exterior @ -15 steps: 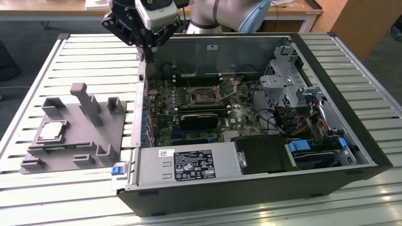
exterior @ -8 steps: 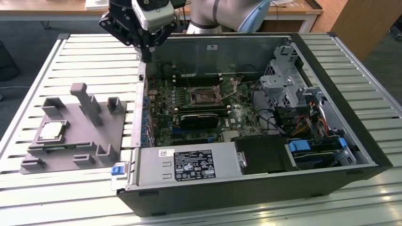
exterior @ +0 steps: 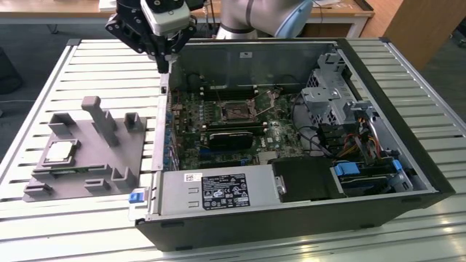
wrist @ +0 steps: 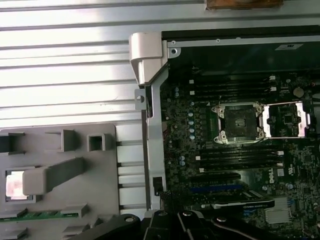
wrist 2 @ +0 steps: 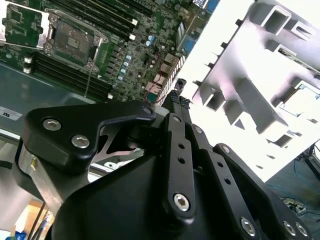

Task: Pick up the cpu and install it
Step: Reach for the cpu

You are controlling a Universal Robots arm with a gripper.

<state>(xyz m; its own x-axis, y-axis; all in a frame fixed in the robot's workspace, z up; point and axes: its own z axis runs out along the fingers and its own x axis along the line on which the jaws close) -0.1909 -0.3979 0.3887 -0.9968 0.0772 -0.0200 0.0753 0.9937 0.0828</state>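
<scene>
The exterior view looks steeply down from mid-distance onto the whole table (exterior: 87, 60), with the case (exterior: 291, 218) at centre, the tray (exterior: 135, 147) at 9 o'clock and the gripper (exterior: 165, 64) at 11 o'clock. The first wrist view faces straight down from nearer. The second wrist view looks slantwise past the gripper's links, close in. All three views share the socket (exterior: 237, 112) and the tray.

Grey posts (exterior: 102, 123) flank the cpu (exterior: 62, 151) (open above); case wall (exterior: 161, 136) stands beside.
</scene>
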